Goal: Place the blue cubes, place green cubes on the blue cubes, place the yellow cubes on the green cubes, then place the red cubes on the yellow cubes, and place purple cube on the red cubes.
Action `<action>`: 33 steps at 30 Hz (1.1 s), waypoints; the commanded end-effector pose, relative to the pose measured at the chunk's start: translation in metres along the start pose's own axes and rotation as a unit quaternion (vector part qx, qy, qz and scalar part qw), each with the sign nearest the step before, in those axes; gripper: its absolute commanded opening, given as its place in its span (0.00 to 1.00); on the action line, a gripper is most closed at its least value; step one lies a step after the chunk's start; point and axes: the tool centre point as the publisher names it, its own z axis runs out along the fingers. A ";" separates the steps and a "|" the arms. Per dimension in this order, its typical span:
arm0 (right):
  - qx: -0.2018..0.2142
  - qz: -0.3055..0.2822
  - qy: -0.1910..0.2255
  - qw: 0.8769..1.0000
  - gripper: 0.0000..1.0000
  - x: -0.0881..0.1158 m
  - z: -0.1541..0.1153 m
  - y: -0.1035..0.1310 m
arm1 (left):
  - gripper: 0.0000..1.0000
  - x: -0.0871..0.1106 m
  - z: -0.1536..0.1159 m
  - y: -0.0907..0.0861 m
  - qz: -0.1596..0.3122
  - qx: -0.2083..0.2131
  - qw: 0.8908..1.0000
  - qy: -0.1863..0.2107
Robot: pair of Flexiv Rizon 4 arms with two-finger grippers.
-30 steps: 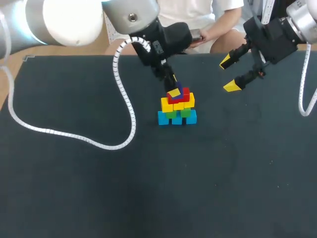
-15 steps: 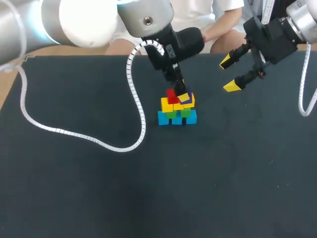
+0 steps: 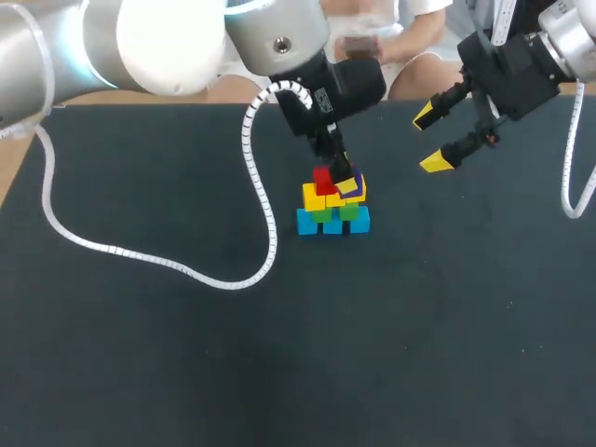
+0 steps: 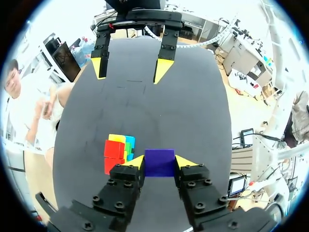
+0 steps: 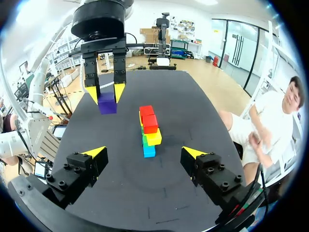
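Left jaws were clamped on the purple cube (image 4: 159, 162), upper middle of frame, probably just right of the red cubes (image 3: 322, 179) topping the stack (image 3: 332, 214). Right jaws hung wide open, farther off.

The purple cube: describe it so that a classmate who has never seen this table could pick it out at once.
On the dark table stands one small stack of blue, green, yellow and red cubes. Close beside its top hangs the left gripper, shut on the purple cube. It is the only purple one, and the only cube held rather than stacked.
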 end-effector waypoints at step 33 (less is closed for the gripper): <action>0.000 0.000 -0.001 1.000 1.00 0.000 0.000 0.000 | 0.00 0.006 0.009 0.028 0.003 0.003 1.000 -0.001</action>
